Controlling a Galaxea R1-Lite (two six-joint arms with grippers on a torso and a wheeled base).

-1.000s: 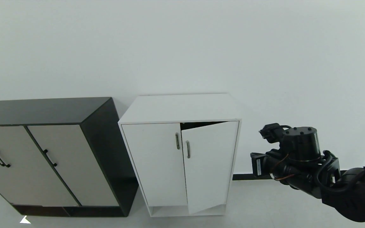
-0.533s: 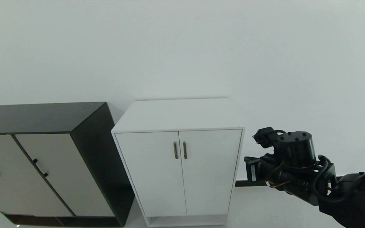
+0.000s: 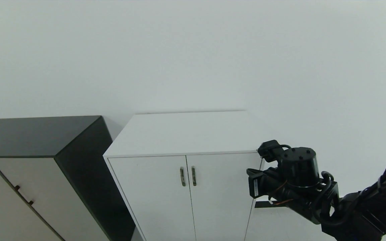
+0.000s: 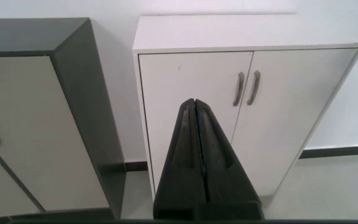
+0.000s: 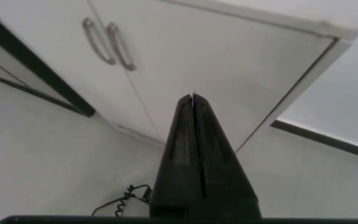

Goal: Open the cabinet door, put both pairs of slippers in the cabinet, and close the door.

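The white cabinet [image 3: 186,134] stands against the wall with both doors flush and closed. Its two metal handles [image 3: 187,176] sit side by side at the middle seam. My right arm [image 3: 293,180] hangs just in front of the cabinet's right edge. In the right wrist view my right gripper [image 5: 193,99] is shut with nothing in it, pointing at the right door [image 5: 229,68] a short way off. My left gripper [image 4: 196,102] is also shut and bare, facing the cabinet's [image 4: 247,37] left door from farther back.
A black cabinet [image 3: 39,135] with grey doors stands directly left of the white one. Grey floor [image 5: 55,155] runs in front, with a coiled cable [image 5: 126,196] on it. A dark baseboard [image 5: 328,140] lines the wall to the cabinet's right.
The white cabinet's right door was ajar a second ago and is now closed. The head camera has shifted, so both cabinets sit lower and larger in view.
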